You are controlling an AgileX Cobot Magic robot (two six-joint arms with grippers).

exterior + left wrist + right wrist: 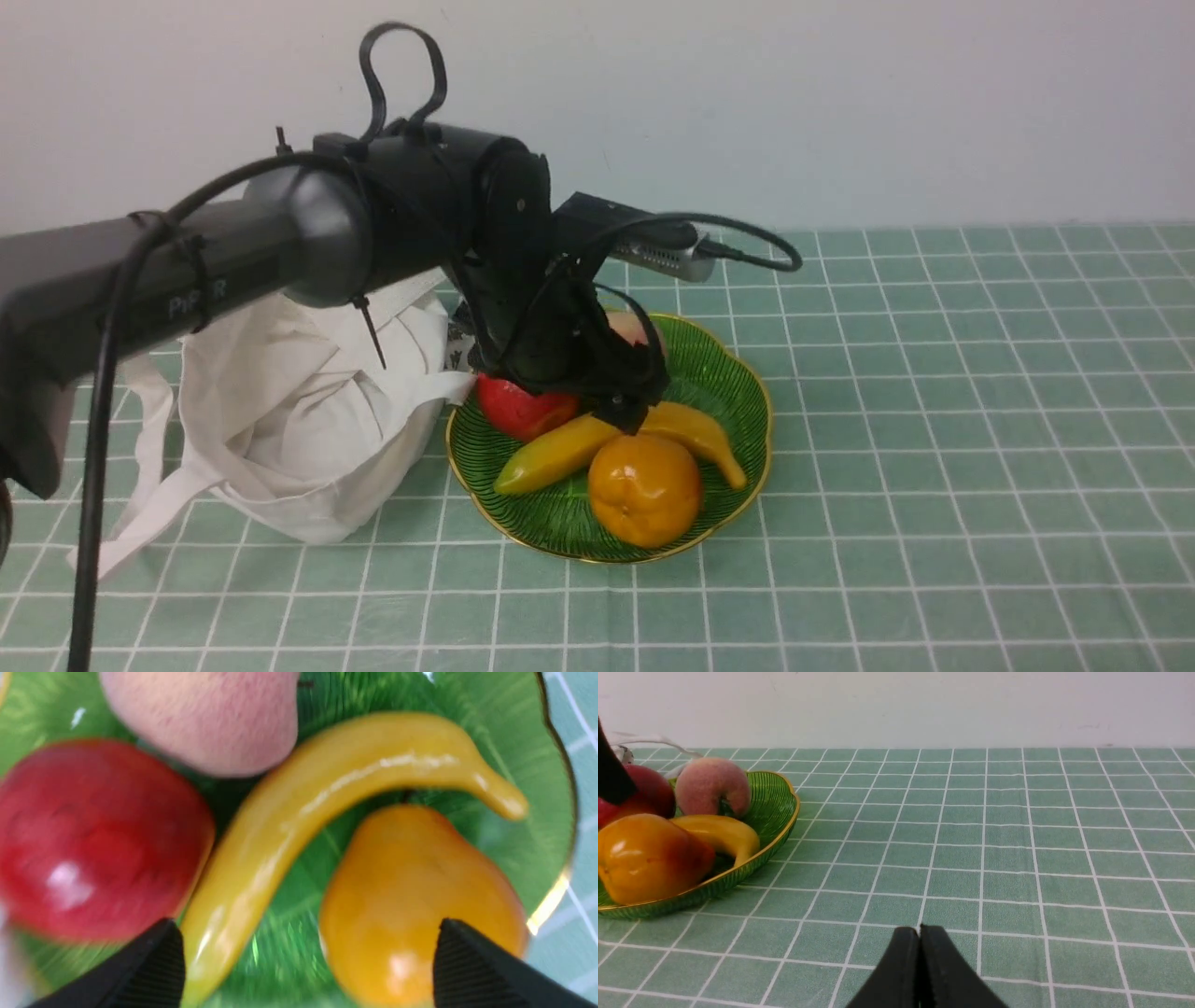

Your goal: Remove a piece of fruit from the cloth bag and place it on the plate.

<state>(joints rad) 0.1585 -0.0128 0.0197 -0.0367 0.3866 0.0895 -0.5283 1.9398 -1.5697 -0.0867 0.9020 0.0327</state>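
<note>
As banana [560, 453] lies on plate [738, 373]: placing step looks done
Left tool [303, 933]: spread over banana, empty
Next: lift straight up, clear

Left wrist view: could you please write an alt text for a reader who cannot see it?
A glossy yellow banana lies on a green ribbed plate with a gold rim, curving between a red apple, an orange fruit and a fuzzy pink peach. The two black fingertips of the left gripper stand wide apart close to the camera, holding nothing.
</note>
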